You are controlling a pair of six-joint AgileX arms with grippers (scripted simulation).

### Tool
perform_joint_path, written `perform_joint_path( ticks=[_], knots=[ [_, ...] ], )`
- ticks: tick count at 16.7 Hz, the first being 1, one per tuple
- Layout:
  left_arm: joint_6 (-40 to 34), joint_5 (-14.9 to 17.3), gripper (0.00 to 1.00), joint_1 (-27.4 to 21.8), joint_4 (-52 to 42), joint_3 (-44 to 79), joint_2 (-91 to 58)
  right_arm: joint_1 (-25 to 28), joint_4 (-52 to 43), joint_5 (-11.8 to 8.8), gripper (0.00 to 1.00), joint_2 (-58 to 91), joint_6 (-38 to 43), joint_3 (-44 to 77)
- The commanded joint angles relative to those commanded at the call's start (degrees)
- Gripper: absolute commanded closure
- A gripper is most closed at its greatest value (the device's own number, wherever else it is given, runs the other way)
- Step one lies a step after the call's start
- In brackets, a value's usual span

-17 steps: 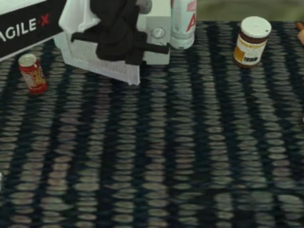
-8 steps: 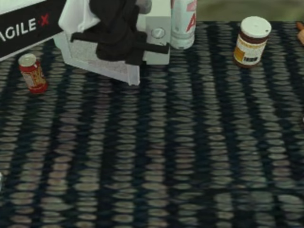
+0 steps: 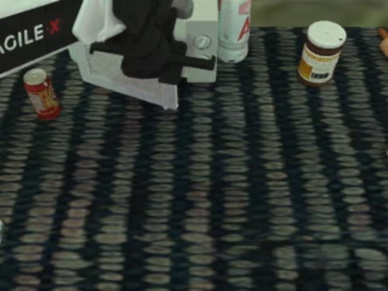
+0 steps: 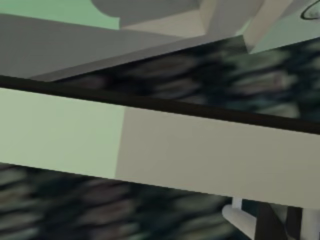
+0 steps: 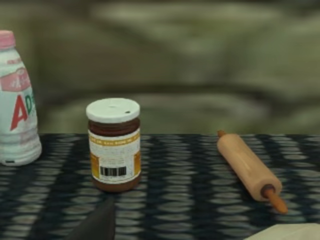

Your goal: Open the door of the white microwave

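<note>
Jar [image 3: 319, 53] right of microwave [image 3: 203, 45] (far edge)

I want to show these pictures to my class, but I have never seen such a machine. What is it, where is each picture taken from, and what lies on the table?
It is a simulated robot with two arms, each ending in a two-finger gripper. One picture looks down from above; the others come from cameras on the arms' wrists.

From above, the black left gripper is over the microwave at the table's far left, against its door, which stands swung partly out. Nearby are a red can, a white bottle and a brown jar.

The left wrist camera is pressed close to pale panels. The right wrist camera shows the jar, bottle and a rolling pin; a dark tip of that arm's gripper shows at the bottom.
</note>
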State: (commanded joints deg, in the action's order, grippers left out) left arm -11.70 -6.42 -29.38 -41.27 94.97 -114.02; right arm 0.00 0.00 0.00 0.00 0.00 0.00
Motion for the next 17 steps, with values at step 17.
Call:
perform_joint_path(
  ticks=[17],
  knots=[
    [6.45, 3.26, 1.0, 1.83, 2.23, -5.98, 4.36, 0.0, 0.0, 0.0, 0.0, 0.0, 0.0, 0.0]
  ],
)
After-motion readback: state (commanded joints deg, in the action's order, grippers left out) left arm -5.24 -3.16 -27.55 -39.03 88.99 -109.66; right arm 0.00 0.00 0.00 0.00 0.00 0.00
